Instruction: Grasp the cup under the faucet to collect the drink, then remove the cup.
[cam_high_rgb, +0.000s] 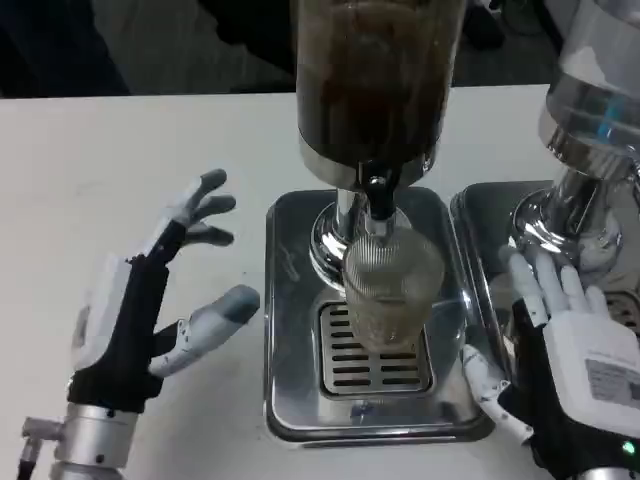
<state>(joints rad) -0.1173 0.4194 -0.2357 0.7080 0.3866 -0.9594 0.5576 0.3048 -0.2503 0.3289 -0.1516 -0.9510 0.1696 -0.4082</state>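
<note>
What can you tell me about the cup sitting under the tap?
The cup is a clear, ribbed tumbler, glass or plastic by its look, standing upright on the slotted drip grille of the steel tray, directly below the black faucet. It looks empty. Neither hand touches it; both are open beside the tray.

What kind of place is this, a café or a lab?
Probably a test bench set up like a drinks counter: a drink dispenser with a ribbed cup under its faucet, on a metal drip tray atop a plain white table.
</note>
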